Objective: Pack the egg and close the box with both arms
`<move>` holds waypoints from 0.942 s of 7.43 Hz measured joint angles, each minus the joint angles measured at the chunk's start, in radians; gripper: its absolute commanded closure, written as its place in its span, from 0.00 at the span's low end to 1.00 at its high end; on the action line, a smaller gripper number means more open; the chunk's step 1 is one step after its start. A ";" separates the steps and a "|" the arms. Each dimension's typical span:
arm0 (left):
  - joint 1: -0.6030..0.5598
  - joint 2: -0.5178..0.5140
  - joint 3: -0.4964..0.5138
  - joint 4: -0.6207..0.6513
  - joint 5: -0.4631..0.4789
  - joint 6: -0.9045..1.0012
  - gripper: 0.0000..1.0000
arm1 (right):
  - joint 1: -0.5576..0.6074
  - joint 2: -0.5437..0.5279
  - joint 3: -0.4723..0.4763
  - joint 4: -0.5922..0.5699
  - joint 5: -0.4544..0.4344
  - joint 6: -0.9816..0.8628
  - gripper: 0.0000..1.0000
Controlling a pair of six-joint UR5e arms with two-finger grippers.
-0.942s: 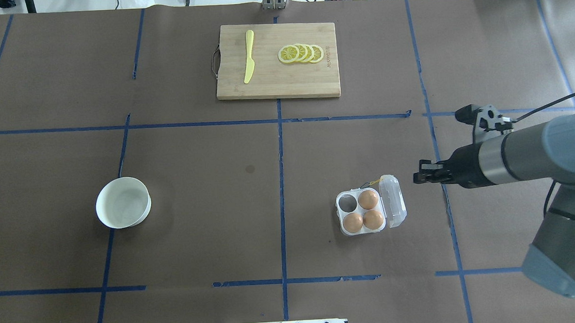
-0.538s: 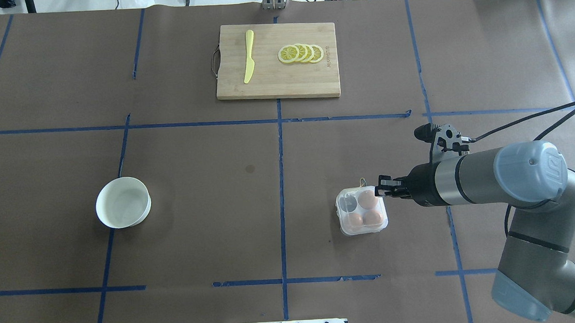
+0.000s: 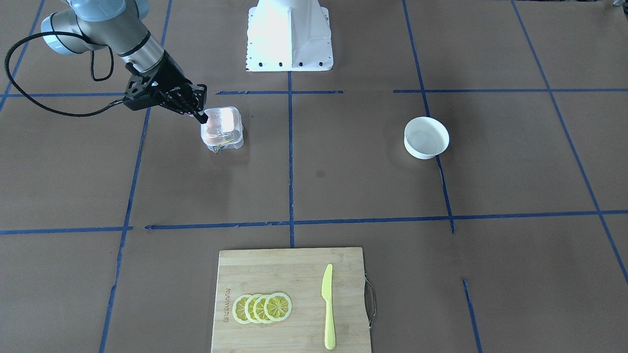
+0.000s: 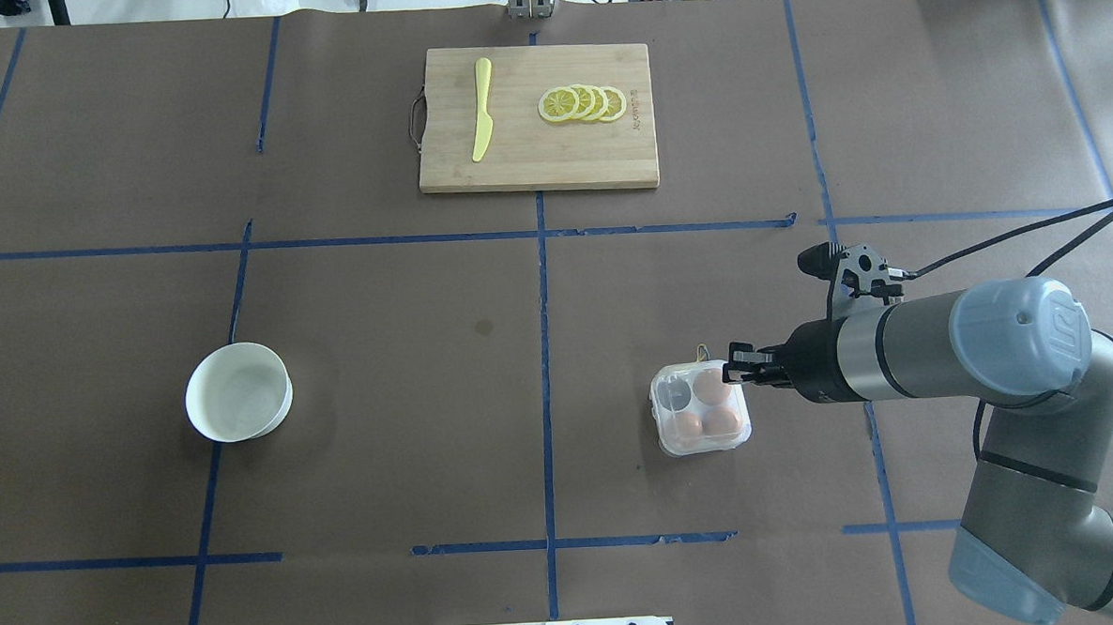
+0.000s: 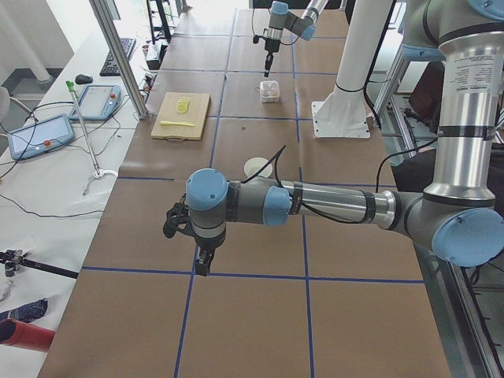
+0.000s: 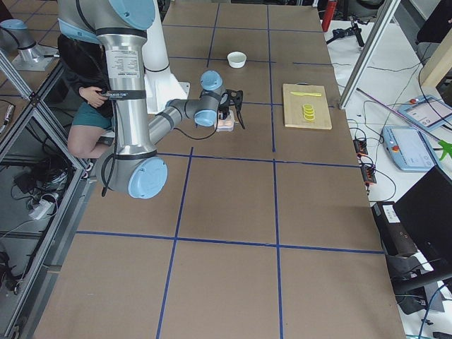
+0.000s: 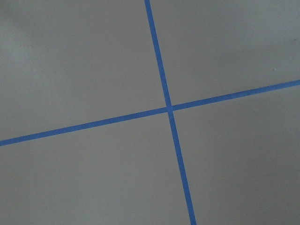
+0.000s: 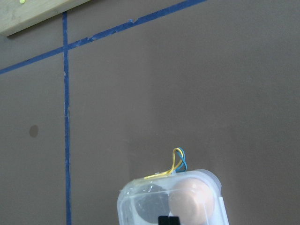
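Note:
The clear box [image 4: 689, 438] sits right of the table's middle with its lid down over three brown eggs [image 4: 712, 387]; one cup [image 4: 673, 395] is empty. A yellow string [image 8: 177, 159] sticks out at its far side. My right gripper [image 4: 735, 366] is shut, its tips resting on the lid's right far corner; it also shows in the front view [image 3: 201, 117]. My left gripper [image 5: 203, 268] shows only in the exterior left view, well above bare table far from the box [image 5: 270, 90]; I cannot tell whether it is open or shut.
A white bowl [image 4: 238, 392] stands at the left. A wooden cutting board [image 4: 521, 154] at the back holds a yellow knife [image 4: 482, 109] and lemon slices [image 4: 583, 103]. The white base block [image 3: 289, 34] is at the robot's edge.
The box lid stood open to the right; my right gripper moved left and swung it down over the eggs. Over the last half second it has barely moved.

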 measured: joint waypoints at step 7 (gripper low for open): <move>0.001 -0.001 0.000 0.001 0.001 0.000 0.00 | 0.342 -0.230 -0.012 -0.273 0.090 -0.640 0.00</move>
